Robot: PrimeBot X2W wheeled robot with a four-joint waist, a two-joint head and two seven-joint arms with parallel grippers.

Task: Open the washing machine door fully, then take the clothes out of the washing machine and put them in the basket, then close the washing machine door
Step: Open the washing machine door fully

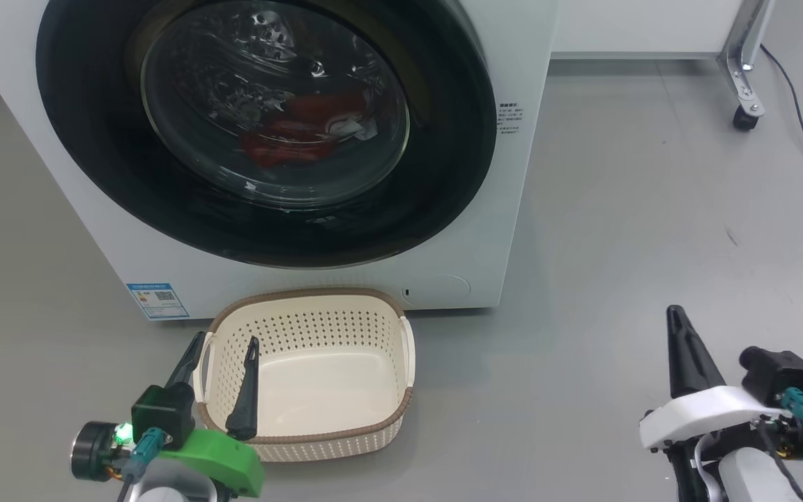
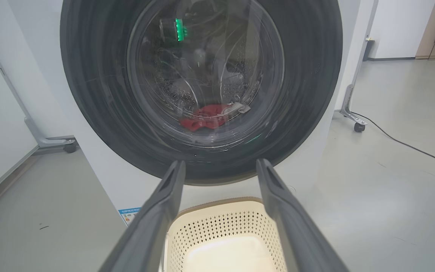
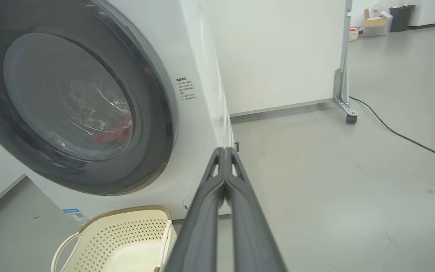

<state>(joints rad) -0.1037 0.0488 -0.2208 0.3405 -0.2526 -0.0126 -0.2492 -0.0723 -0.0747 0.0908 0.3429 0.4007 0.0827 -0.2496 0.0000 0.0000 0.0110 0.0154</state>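
Closed fingers (image 3: 208, 211) beside washing machine (image 3: 198, 49)

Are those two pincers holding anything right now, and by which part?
Nothing is held. The left pincer stands open by the basket; the right pincer is shut on nothing, clear of the washing machine door.

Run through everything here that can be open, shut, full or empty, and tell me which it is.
washing machine door: shut
washing machine: loaded, not yet emptied
clothes: inside the machine, behind the door glass
basket: empty, upright in front of the machine
left gripper: open, holding nothing, above the basket's left edge
right gripper: shut, holding nothing
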